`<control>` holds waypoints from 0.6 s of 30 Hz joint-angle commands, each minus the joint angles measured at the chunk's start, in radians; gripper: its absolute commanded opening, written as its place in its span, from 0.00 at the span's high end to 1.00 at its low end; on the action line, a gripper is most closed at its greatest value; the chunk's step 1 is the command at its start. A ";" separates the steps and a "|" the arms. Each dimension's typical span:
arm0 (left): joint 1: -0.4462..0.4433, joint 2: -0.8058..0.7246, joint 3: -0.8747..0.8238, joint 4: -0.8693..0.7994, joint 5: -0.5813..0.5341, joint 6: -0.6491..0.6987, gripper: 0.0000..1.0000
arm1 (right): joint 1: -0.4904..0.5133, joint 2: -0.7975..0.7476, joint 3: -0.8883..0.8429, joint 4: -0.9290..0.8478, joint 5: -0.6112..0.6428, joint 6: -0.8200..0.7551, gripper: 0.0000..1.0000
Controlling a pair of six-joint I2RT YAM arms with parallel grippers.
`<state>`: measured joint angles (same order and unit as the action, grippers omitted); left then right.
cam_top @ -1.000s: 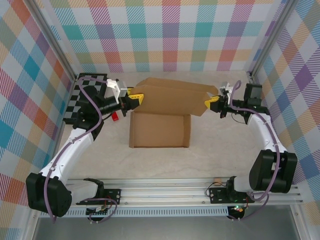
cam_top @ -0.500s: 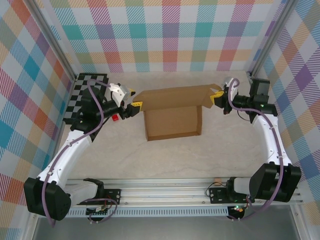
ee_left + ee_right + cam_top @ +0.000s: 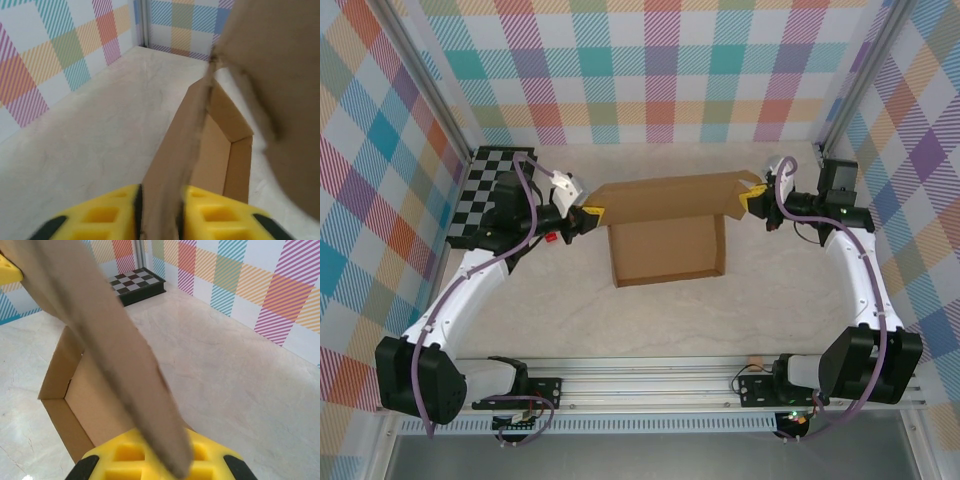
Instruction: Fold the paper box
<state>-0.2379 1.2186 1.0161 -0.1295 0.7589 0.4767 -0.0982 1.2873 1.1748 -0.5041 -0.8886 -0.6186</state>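
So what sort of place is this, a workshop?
Probably a robot test booth, not a workshop: a left arm and right arm bolted to a metal rail, bright plaid walls closing in the table, and a paper box as prop.

Right claw [image 3: 160, 460] clamps paper box [image 3: 115, 350] flap, seen edge-on; chessboard [image 3: 137, 284] beyond, near plaid wall [image 3: 250, 285].
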 commanded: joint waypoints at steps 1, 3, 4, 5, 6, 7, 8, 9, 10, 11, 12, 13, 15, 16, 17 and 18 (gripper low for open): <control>-0.006 -0.009 0.047 0.012 0.033 -0.024 0.85 | 0.025 -0.019 0.032 -0.030 -0.001 -0.021 1.00; -0.019 -0.011 0.056 0.023 0.006 -0.048 0.93 | 0.036 -0.013 0.044 -0.032 0.020 0.008 1.00; -0.032 -0.007 0.061 0.027 -0.025 -0.064 0.96 | 0.041 -0.011 0.049 -0.012 0.037 0.055 1.00; -0.046 -0.003 0.064 0.035 -0.068 -0.086 1.00 | 0.052 -0.010 0.051 0.018 0.067 0.119 1.00; -0.058 0.006 0.063 0.059 -0.107 -0.126 1.00 | 0.064 -0.008 0.052 0.041 0.104 0.171 1.00; -0.073 0.018 0.060 0.087 -0.143 -0.179 1.00 | 0.088 -0.004 0.055 0.074 0.178 0.253 1.00; -0.089 0.033 0.054 0.116 -0.182 -0.231 1.00 | 0.115 0.003 0.061 0.090 0.273 0.320 1.00; -0.106 0.046 0.046 0.146 -0.226 -0.275 1.00 | 0.142 0.009 0.065 0.104 0.366 0.379 1.00; -0.127 0.063 0.038 0.179 -0.274 -0.315 1.00 | 0.171 0.016 0.062 0.125 0.476 0.455 1.00; -0.145 0.080 0.030 0.207 -0.321 -0.346 1.00 | 0.195 0.020 0.056 0.142 0.552 0.533 1.00; -0.160 0.101 0.027 0.228 -0.364 -0.369 1.00 | 0.208 0.024 0.044 0.166 0.606 0.611 1.00; -0.174 0.124 0.029 0.251 -0.421 -0.399 1.00 | 0.218 0.030 0.030 0.198 0.641 0.693 1.00; -0.186 0.169 0.040 0.290 -0.503 -0.460 1.00 | 0.236 0.039 -0.007 0.288 0.669 0.808 1.00; -0.190 0.196 0.049 0.306 -0.549 -0.494 1.00 | 0.250 0.044 -0.030 0.346 0.692 0.849 1.00; -0.193 0.219 0.059 0.323 -0.582 -0.517 1.00 | 0.269 0.051 -0.051 0.397 0.728 0.875 1.00; -0.197 0.239 0.064 0.336 -0.617 -0.538 1.00 | 0.284 0.059 -0.064 0.431 0.757 0.881 1.00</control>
<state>-0.4114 1.4162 1.0462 0.1051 0.2756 0.0689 0.1352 1.3235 1.1477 -0.2550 -0.2222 0.0631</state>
